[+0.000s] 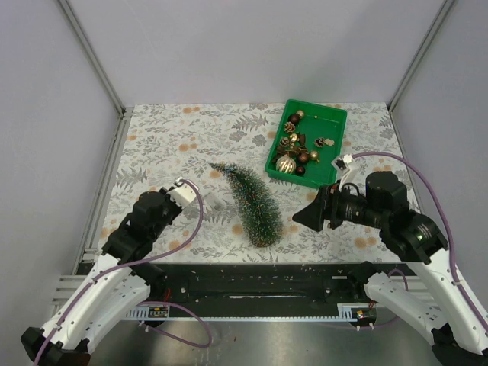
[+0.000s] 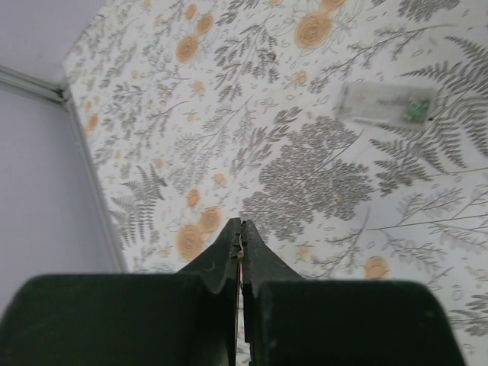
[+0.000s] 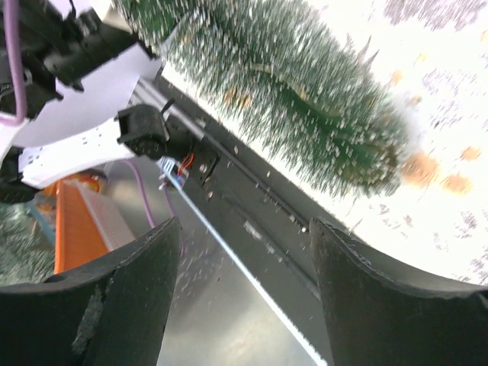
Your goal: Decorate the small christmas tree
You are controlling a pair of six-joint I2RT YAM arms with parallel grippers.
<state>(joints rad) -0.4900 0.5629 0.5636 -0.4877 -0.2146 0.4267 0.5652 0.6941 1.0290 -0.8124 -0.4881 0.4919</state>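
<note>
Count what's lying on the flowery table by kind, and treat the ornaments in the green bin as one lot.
Small christmas tree, on its side: 1
Green bin: 1
Lot of ornaments in the bin, too jumbled to count singly: 1
Small clear plastic case: 1
Total: 4

Frosted small christmas tree [image 3: 290,84] beyond the wide-apart right gripper [image 3: 244,225]

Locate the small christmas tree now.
Top view: the small christmas tree lies on its side at centre, just left of the right gripper, nearer than the green bin.
</note>
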